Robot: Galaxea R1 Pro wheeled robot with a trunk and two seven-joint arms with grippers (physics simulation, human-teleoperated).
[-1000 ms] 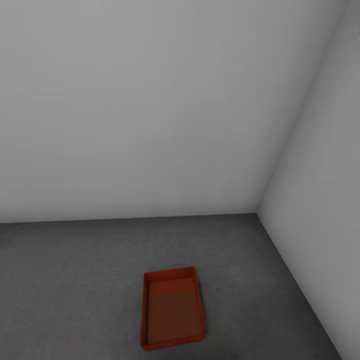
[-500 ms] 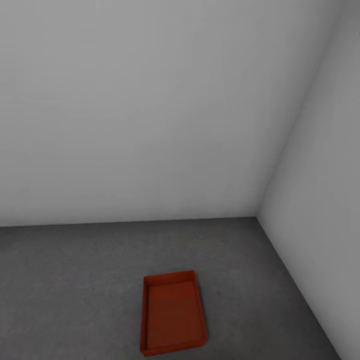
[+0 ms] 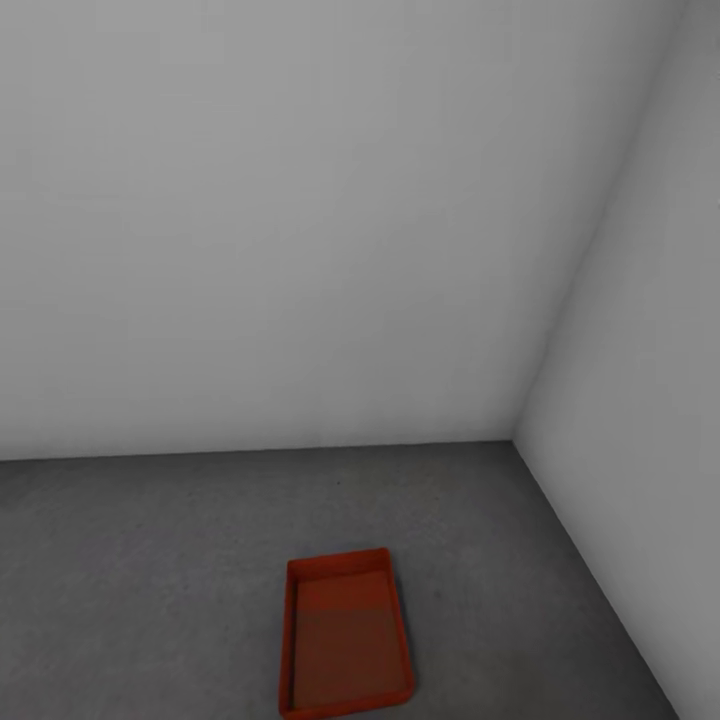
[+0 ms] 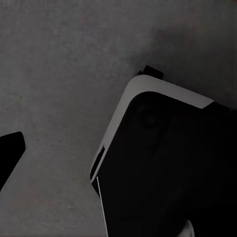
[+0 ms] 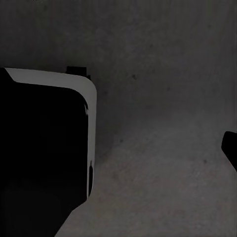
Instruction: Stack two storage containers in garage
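Note:
One orange-red storage container (image 3: pixel 345 635) lies flat and empty on the dark grey concrete floor (image 3: pixel 150 560) of the garage, low in the head view, its near end cut off by the picture's edge. Nothing is stacked on it. In the left wrist view a dark fingertip (image 4: pixel 11 153) of my left gripper stands at the picture's edge over bare concrete. A dark fingertip (image 5: pixel 231 148) of my right gripper shows the same way in the right wrist view. Nothing sits between the fingers of either gripper.
The container lies near a corner where a plain white back wall (image 3: pixel 300 250) meets a white side wall (image 3: pixel 650 400) on the right. My own dark, white-rimmed base (image 4: pixel 163 163) shows in the left wrist view and again as the base (image 5: pixel 39 148) in the right wrist view.
The whole head picture has slid down a little, so the camera has moved. The container has kept its place on the floor.

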